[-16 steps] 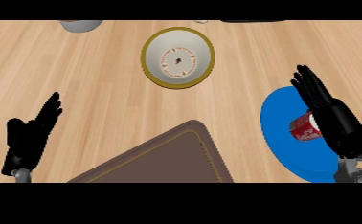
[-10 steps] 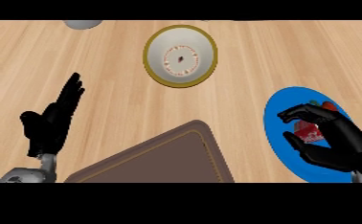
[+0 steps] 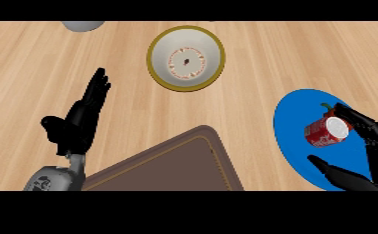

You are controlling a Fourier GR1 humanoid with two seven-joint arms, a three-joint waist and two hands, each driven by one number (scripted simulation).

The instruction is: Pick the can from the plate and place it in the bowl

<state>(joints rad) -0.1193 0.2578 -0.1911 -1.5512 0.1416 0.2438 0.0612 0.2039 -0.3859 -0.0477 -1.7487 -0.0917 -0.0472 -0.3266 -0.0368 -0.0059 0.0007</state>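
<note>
A red can [image 3: 325, 132] lies on its side on the blue plate [image 3: 295, 123] at the right. My right hand [image 3: 356, 120] straddles the can: the fingers [image 3: 347, 113] reach its upper right end, and the thumb [image 3: 338, 175] sits below it with plate showing between. The hand is open around the can, and part of it is cut off by the right edge. The white bowl [image 3: 186, 58] with a gold rim stands at the upper centre, nothing in it. My left hand [image 3: 80, 119] is open at the left, fingers straight and pointing up.
A dark brown mat [image 3: 171, 162] lies at the lower centre between my arms. A grey round object [image 3: 83, 25] shows at the top left edge. Bare wooden counter [image 3: 244, 93] separates the plate from the bowl.
My right hand has come down over the plate and now brackets the can. My left hand has lifted up and inward from the left edge.
</note>
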